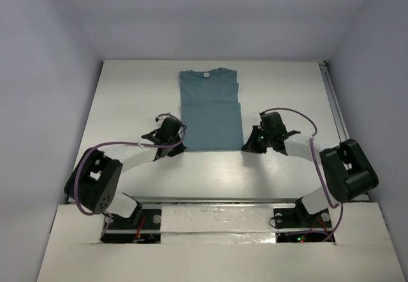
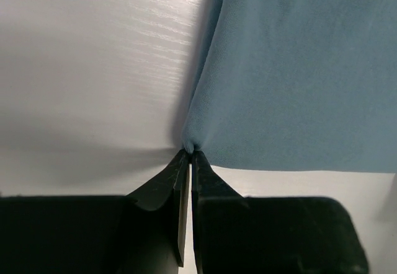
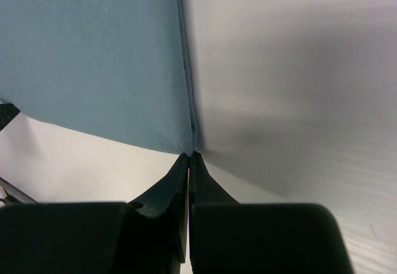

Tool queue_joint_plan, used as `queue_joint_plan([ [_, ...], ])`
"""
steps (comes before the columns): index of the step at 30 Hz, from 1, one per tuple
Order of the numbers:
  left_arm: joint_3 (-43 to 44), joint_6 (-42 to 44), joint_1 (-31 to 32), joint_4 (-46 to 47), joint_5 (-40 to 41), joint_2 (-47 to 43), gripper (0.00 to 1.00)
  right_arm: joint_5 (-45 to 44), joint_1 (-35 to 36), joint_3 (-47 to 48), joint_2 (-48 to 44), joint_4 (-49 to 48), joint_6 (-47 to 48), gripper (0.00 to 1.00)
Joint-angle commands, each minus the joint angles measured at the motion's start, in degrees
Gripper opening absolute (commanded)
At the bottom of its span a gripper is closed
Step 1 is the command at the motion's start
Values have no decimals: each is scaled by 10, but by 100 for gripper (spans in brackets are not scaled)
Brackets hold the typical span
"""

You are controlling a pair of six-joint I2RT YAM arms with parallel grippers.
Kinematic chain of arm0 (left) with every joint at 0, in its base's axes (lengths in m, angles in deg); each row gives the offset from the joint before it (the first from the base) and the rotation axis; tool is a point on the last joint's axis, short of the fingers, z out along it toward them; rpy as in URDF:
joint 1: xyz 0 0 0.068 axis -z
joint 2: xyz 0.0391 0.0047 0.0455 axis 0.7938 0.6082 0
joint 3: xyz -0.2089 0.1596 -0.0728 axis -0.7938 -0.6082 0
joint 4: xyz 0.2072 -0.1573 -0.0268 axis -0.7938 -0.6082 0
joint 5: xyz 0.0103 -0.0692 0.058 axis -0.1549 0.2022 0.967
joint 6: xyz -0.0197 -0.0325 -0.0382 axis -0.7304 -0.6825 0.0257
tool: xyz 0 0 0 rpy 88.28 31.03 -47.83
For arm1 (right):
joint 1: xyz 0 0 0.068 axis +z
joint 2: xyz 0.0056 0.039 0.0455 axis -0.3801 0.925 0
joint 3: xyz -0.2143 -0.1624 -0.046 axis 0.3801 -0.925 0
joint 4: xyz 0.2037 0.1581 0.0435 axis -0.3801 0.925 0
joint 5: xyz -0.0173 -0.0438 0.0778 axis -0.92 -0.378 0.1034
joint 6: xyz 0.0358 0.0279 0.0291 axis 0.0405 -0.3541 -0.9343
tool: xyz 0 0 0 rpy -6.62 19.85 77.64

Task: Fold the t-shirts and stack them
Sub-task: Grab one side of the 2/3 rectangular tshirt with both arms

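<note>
A teal-blue t-shirt [image 1: 210, 108] lies flat on the white table [image 1: 127, 90], sleeves folded in, its white neck label at the far end. My left gripper [image 1: 182, 146] sits at the shirt's near left corner, shut on that corner of cloth [image 2: 190, 145], which puckers between its tips. My right gripper [image 1: 245, 147] is at the near right corner, shut on the hem corner [image 3: 186, 149]. In the left wrist view the t-shirt [image 2: 298, 69] fills the right; in the right wrist view the t-shirt [image 3: 93, 51] fills the left.
A metal rail [image 1: 335, 100] runs along the table's right edge. Grey walls enclose the table on three sides. Both arm bases [image 1: 134, 221] stand at the near edge, purple cables looping over the arms.
</note>
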Motion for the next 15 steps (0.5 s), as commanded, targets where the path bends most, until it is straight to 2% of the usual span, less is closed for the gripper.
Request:
queue_joint_plan([
  [1, -12, 20, 10, -73, 13, -31, 0, -16, 1, -36, -70, 49, 14, 0],
  [4, -40, -6, 41, -142, 2, -111, 0, -5, 1, -74, -183, 141, 12, 0],
  [5, -48, -18, 51, -161, -13, -163, 0, 3, 1, -83, -215, 164, 11, 0],
  [6, -65, -28, 69, -194, -22, -189, 0, 20, 1, -89, -277, 187, 11, 0],
  [7, -70, -50, 77, -210, -33, -212, 0, 25, 1, -94, -307, 241, 9, 0],
  [10, -34, -73, 91, -296, -37, -302, 0, 28, 7, -53, -394, 321, -14, 0],
  [13, 35, -58, 91, -323, 3, -294, 0, -21, 7, 13, -391, 380, -2, 0],
  [15, 112, -24, 71, -326, 13, -246, 0, -41, 7, 85, -359, 388, 13, 0],
])
